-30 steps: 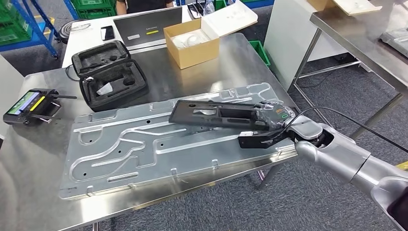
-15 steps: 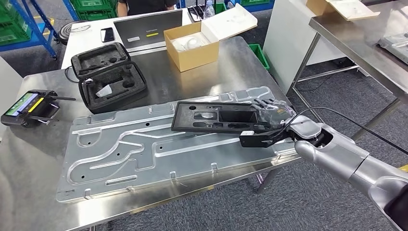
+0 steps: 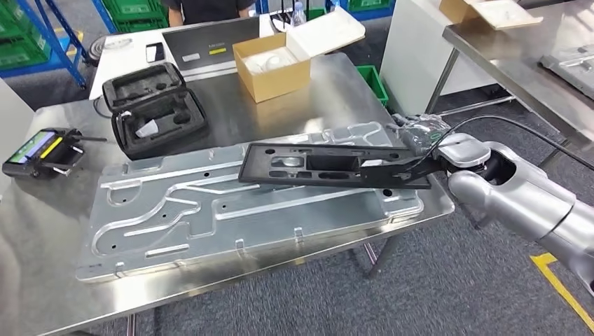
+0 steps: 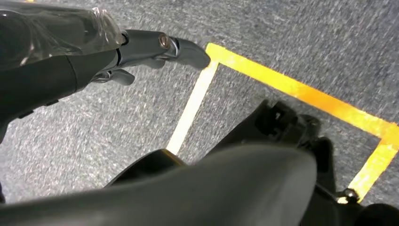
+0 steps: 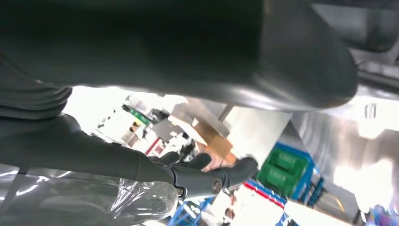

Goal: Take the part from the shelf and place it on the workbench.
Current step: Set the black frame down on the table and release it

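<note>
Head view is bright and evenly lit from overhead, pretty sharp, with soft glare streaks on the steel bench (image 3: 294,105) and only faint shadows. Left wrist view is dimmer, the grey carpet (image 4: 291,33) grainy, and the dark mass at 6 o'clock totally out of focus. Right wrist view is blown out white at 3 o'clock, and the hand (image 5: 207,176) is soft.

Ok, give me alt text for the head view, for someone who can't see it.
The robot's right hand holds one end of a long black part over a large ribbed metal panel lying on a steel workbench. Behind it sit an open black foam case and an open cardboard box.
</note>
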### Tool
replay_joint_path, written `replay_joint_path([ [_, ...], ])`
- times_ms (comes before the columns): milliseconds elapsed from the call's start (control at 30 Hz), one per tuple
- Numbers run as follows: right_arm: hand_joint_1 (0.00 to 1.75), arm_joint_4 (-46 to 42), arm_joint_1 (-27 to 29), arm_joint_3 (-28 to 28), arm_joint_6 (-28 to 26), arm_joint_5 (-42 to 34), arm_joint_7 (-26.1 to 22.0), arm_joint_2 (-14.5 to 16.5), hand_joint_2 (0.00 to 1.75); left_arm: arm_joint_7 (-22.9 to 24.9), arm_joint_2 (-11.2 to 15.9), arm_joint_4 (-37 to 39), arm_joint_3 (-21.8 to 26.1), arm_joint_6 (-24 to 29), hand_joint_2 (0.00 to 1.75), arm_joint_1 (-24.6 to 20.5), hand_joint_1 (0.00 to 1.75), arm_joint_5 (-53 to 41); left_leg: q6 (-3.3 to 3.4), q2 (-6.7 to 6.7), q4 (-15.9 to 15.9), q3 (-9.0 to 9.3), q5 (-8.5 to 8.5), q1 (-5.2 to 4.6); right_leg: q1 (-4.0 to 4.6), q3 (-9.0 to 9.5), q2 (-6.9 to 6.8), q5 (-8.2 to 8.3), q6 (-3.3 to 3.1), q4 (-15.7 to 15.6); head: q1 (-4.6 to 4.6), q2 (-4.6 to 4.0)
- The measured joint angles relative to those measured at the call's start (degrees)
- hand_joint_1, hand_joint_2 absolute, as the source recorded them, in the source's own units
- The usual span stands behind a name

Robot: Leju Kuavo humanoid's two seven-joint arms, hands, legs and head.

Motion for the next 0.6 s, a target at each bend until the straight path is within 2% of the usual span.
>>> replay_joint_path([
  [33,0.0,-1.1,-0.5,-0.2,0.6,0.0,0.1,-0.3,0.0,-0.1,0.0,0.0,0.0,0.0,0.0,0.2,0.0,0.1,-0.39,0.0,1.2,-0.57,-1.35,0.13,-0.03,-0.42,-0.1,0.38,-0.48,0.0,-0.01,0.0],
  [67,0.0,-2.1,-1.0,-0.5,1.1,0.0,0.2,-0.6,0.0,-0.1,0.1,0.0,0.1,0.0,0.0,0.4,0.0,0.2,-0.79,0.03,3.8,-1.43,-3.64,0.32,-0.08,-0.9,-0.19,0.8,-0.9,0.0,-0.03,0.0],
  [133,0.0,-4.0,-1.5,-1.4,2.1,0.2,0.3,-1.2,0.0,-0.3,0.1,0.0,0.1,0.1,0.0,0.6,0.0,0.4,-1.45,0.07,11.6,-3.69,-9.18,0.66,0.06,-1.95,-0.27,1.64,-1.3,0.0,-0.05,0.0],
  [167,0.0,-4.9,-1.6,-1.9,2.5,0.5,0.3,-1.5,0.0,-0.3,0.1,0.0,0.1,0.1,0.0,0.6,0.0,0.5,-1.58,0.07,15.2,-4.46,-10.94,0.76,0.17,-2.49,-0.31,2.05,-1.36,0.0,-0.04,0.0],
  [200,0.0,-5.8,-1.7,-2.4,2.9,0.8,0.3,-1.8,0.0,-0.3,0.1,0.0,0.2,0.2,0.0,0.6,0.0,0.6,-1.55,0.07,17.1,-4.43,-11.53,0.78,0.31,-3.03,-0.33,2.46,-1.4,0.1,-0.04,0.0],
  [233,0.0,-6.7,-1.7,-2.9,3.1,1.2,0.3,-2.1,0.0,-0.4,0.1,0.0,0.2,0.3,0.0,0.6,0.0,0.7,-1.32,0.06,16.7,-3.26,-10.96,0.72,0.5,-3.53,-0.33,2.87,-1.42,0.1,-0.04,0.0],
  [267,0.0,-7.7,-1.6,-3.6,3.2,1.6,0.4,-2.4,0.0,-0.5,0.1,0.0,0.3,0.4,0.0,0.6,0.0,0.8,-0.88,0.04,13.9,-0.98,-9.62,0.6,0.72,-3.98,-0.31,3.26,-1.43,0.1,-0.04,0.0],
  [333,0.0,-9.5,-1.5,-5.2,3.2,2.3,0.4,-3.2,0.0,-0.6,0.1,0.0,0.4,0.7,0.0,0.6,0.0,1.0,0.65,0.02,4.7,5.18,-7.48,0.06,1.06,-4.65,-0.3,4.03,-1.33,0.0,-0.01,0.0],
  [367,0.0,-10.3,-1.3,-6.2,3.1,2.5,0.4,-3.5,0.0,-0.7,0.2,0.0,0.5,0.8,0.0,0.6,0.0,1.0,1.15,0.04,1.1,7.36,-6.98,-0.22,1.03,-4.79,-0.36,4.43,-1.15,-0.1,0.02,0.0],
  [400,0.0,-11.2,-1.0,-7.1,2.9,2.9,0.4,-3.8,0.0,-0.8,0.2,0.0,0.6,0.9,0.0,0.5,0.0,1.1,1.47,0.04,-1.1,8.61,-6.85,-0.5,0.9,-4.85,-0.42,4.81,-0.88,-0.3,0.05,0.0],
  [433,0.0,-12.2,-0.3,-8.2,2.4,3.3,0.4,-4.2,0.0,-0.9,0.2,0.0,0.7,1.0,0.0,0.5,0.0,1.3,1.53,0.05,-1.9,8.88,-6.78,-0.7,0.71,-4.86,-0.5,5.25,-0.51,-0.5,0.07,0.0],
  [500,0.0,-14.7,2.5,-10.6,0.5,4.5,0.4,-4.9,0.0,-1.1,0.2,0.0,1.0,1.3,0.0,0.6,0.0,1.6,1.62,0.02,-2.7,8.6,-5.47,-0.74,0.5,-4.83,-0.58,5.77,0.23,-1.0,0.06,0.0],
  [533,0.0,-15.9,4.2,-12.1,-1.0,4.9,0.4,-5.4,0.0,-1.1,0.2,0.0,1.2,1.5,0.0,0.6,0.0,1.8,1.8,0.05,-3.3,8.37,-4.71,-0.59,0.55,-5.12,-0.57,4.92,0.47,-0.6,0.09,0.0],
  [567,0.0,-17.1,6.1,-13.7,-2.5,5.1,0.4,-5.8,0.0,-1.1,0.2,0.0,1.4,1.7,0.0,0.6,0.0,2.0,1.98,0.11,-3.9,8.02,-3.87,-0.39,0.6,-5.71,-0.55,2.96,0.61,0.9,0.14,0.0],
  [600,0.0,-18.3,8.2,-15.5,-4.3,5.1,0.4,-6.3,0.0,-1.2,0.2,0.0,1.6,1.9,0.0,0.6,0.0,2.2,2.09,0.18,-4.1,7.6,-3.15,-0.22,0.61,-6.64,-0.52,0.08,0.7,3.8,0.21,0.0],
])
